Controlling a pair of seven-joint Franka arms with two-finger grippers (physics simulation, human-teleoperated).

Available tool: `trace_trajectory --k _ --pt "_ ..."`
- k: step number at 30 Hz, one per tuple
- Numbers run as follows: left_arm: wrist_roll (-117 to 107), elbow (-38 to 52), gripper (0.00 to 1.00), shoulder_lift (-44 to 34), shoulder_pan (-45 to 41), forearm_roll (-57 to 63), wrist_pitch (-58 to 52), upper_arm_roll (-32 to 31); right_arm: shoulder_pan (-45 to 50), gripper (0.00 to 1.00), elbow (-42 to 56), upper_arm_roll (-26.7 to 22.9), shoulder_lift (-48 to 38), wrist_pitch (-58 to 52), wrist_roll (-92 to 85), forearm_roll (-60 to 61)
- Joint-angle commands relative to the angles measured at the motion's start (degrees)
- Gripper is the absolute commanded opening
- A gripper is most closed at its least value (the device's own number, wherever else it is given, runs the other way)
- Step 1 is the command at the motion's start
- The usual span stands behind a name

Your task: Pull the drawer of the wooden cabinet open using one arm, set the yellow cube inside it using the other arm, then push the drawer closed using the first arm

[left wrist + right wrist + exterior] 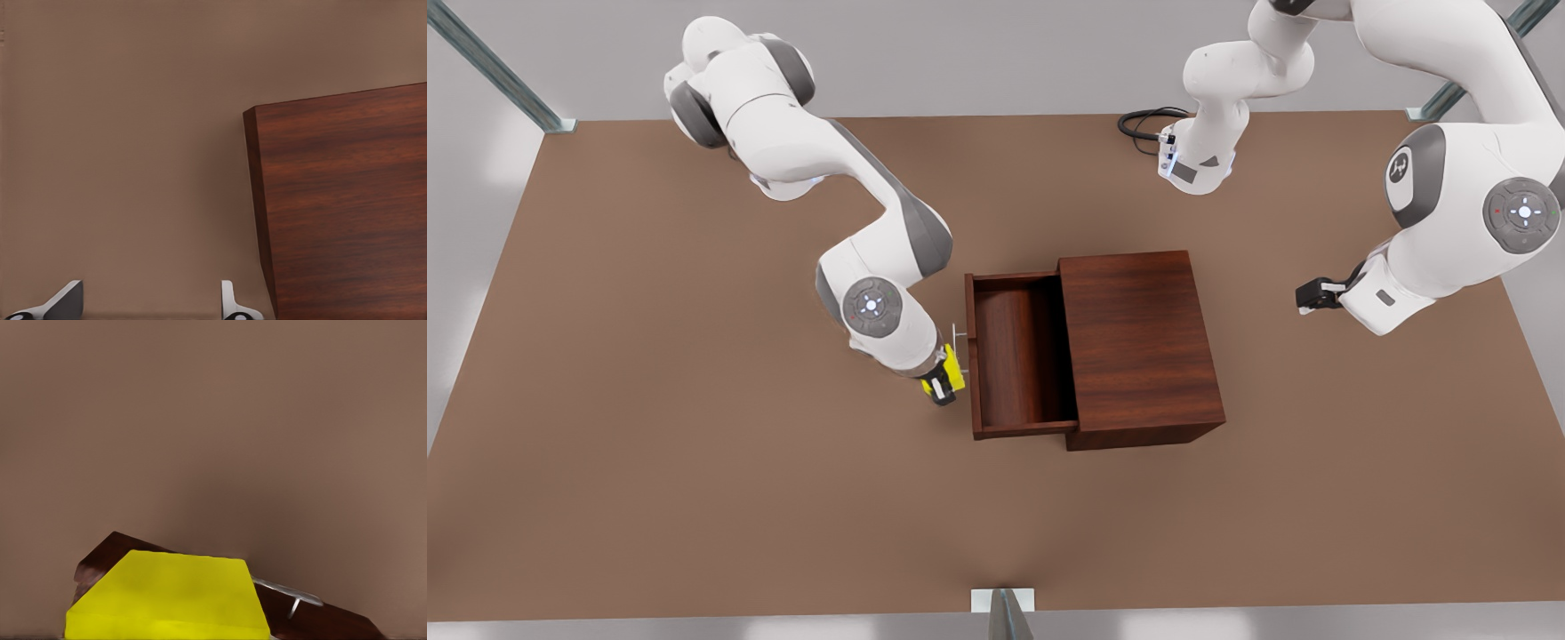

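The yellow cube (951, 372) sits clamped in my right pincer (943, 382), at the front view's left side of the cabinet, just outside the drawer's front panel and right beside its thin silver handle (959, 337). In my right wrist view the yellow cube (170, 597) looms close, with the drawer front (100, 560) and the silver handle (287, 592) just past it and bare brown table (213, 420) beyond. Moving toward the front view's right, the drawer (1018, 364) stands pulled out of the wooden cabinet (1138, 342), its dark reddish-brown interior open to the camera and holding nothing. The cabinet rests near the middle of the table (649, 444), its plain flat top glossy with grain. Farther toward the front view's right, my left pincer (1309, 298) hangs well apart from the cabinet, above the table, waiting. In my left wrist view its fingertips (63, 301) stand spread wide with nothing between them, and one edge of the wooden cabinet (347, 207) shows close by over the table (133, 133). At the far edge of the table, near the base of that arm, a black cable (1143, 123) lies looped.
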Motion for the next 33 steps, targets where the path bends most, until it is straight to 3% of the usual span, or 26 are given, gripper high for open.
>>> trace_trajectory --k 1,12,13,14,19,20,24,25,28,29,31,33 --pt "0.15 -0.03 1.00 -0.09 -0.02 0.04 -0.08 0.06 2.04 0.61 1.02 -0.02 1.08 1.93 40.39 0.18" --pt "0.06 -0.03 1.00 0.00 -0.02 0.04 -0.25 0.50 8.01 0.63 4.71 -0.11 5.91 10.90 44.87 0.10" --pt "-1.78 0.05 1.00 0.09 -0.02 -0.04 -0.16 0.50 8.01 0.71 4.71 -0.11 5.91 10.90 44.70 0.01" --pt "-1.79 0.05 1.00 0.09 -0.02 -0.04 -0.25 0.50 8.01 1.00 4.71 -0.11 5.91 10.90 44.61 0.01" --pt "-1.96 0.14 1.00 0.09 -0.02 -0.04 -0.08 0.68 7.31 1.00 4.62 -1.07 5.13 9.58 44.08 -0.43" --pt "-1.87 0.32 1.00 0.18 0.07 -0.04 -0.08 0.76 5.47 1.00 4.53 -3.27 2.84 3.96 39.87 -0.52" --pt "-2.66 0.93 1.00 0.18 -0.63 -1.10 -0.08 0.68 -17.27 1.00 3.66 -2.66 -3.22 -8.61 2.74 -0.34" --pt "-13.09 2.07 1.00 0.26 -4.39 -3.82 -0.08 -0.64 -23.17 1.00 0.24 -2.66 -5.24 -9.58 -19.47 -0.43" --pt "-43.69 23.60 1.00 17.22 -23.12 -0.84 0.45 -0.73 -32.76 1.00 -9.52 -2.75 -12.71 -8.35 -82.71 -8.07" --pt "-49.85 27.12 1.00 20.12 -30.33 1.89 3.25 -0.38 -33.99 1.00 -16.20 -3.10 -17.72 -9.76 -99.70 -9.40" --pt "-65.50 27.21 1.00 23.81 -37.19 2.15 16.17 -0.29 -34.88 1.00 -24.65 -3.01 -23.88 -11.43 -99.53 -9.75" --pt "-72.27 27.21 1.00 26.36 -42.46 5.76 23.73 -0.38 -34.52 1.00 -24.74 -2.66 -22.91 -13.10 -102.61 -9.66"
